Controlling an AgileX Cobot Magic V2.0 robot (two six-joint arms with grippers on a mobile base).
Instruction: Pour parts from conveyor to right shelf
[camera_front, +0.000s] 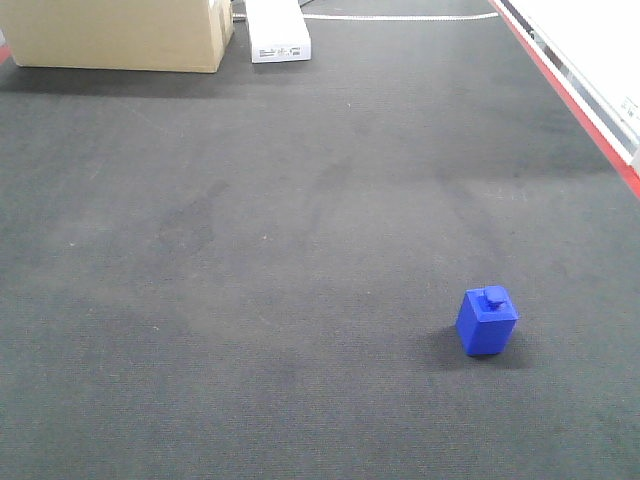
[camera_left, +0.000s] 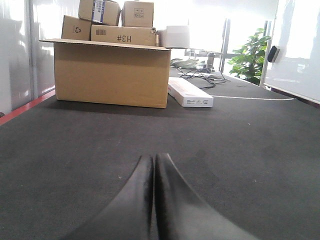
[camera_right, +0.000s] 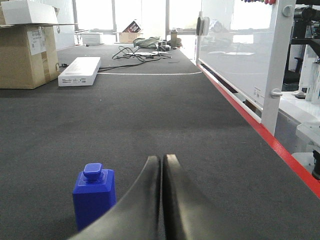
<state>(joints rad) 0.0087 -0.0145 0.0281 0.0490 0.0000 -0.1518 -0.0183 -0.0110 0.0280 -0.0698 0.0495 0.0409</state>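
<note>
right gripper (camera_right: 162, 158) closed near blue block (camera_right: 94, 198) on conveyor (camera_right: 150, 110).

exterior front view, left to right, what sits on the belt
cardboard box → flat white box → blue block

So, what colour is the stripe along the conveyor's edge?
The stripe is red; right wrist view.
</note>
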